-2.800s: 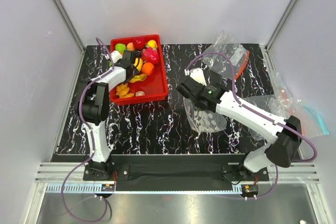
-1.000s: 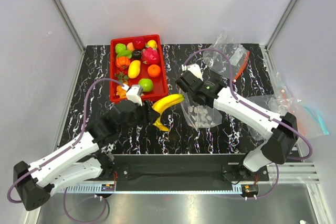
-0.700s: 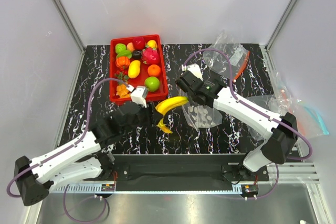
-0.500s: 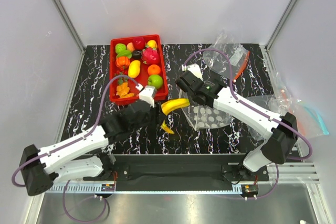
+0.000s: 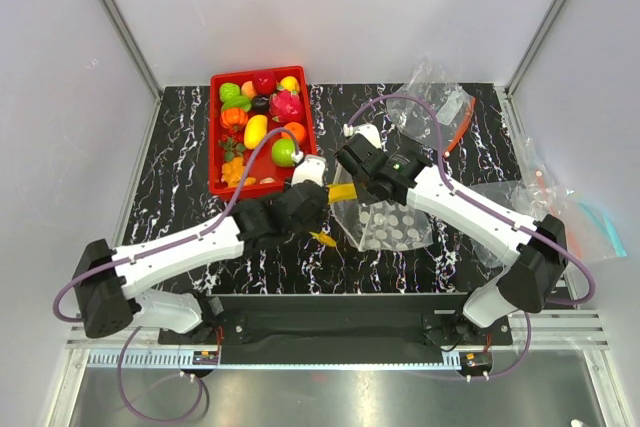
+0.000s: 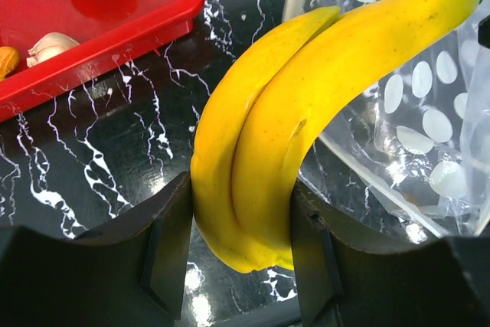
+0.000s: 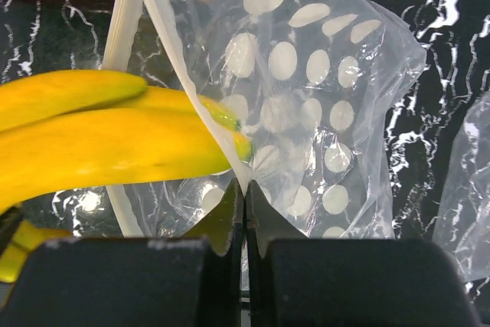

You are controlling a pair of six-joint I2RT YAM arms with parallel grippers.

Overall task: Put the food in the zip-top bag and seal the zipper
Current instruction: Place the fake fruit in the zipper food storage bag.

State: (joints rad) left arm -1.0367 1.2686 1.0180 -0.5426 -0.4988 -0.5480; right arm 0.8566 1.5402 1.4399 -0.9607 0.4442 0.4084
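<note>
My left gripper point(image 6: 239, 246) is shut on a yellow banana bunch point(image 6: 306, 105). Its tips reach into the mouth of the dotted clear zip-top bag point(image 7: 321, 74); the bunch shows in the top view point(image 5: 340, 192) and right wrist view point(image 7: 99, 139). My right gripper point(image 7: 245, 189) is shut on the bag's mouth edge with the whitish zipper strip point(image 7: 172, 67), holding it open. In the top view my left gripper point(image 5: 312, 205) faces my right gripper point(image 5: 352, 162) at the bag point(image 5: 390, 222). A green apple point(image 5: 284, 152), round orange point(image 5: 296, 131) and yellow oval fruit point(image 5: 255, 131) lie in the red tray point(image 5: 305, 119).
The red tray also holds a pink dragon fruit point(image 5: 286, 104), a dark red apple point(image 5: 264, 81) and other toy foods. A clear bag with an orange-red zipper point(image 5: 452, 117) lies at the back right. More clear bags point(image 5: 560, 207) lie at the right edge.
My left arm has carried the banana bunch from the tray rightward to the bag's mouth. My right gripper kept hold of the bag, lifting its mouth open.
</note>
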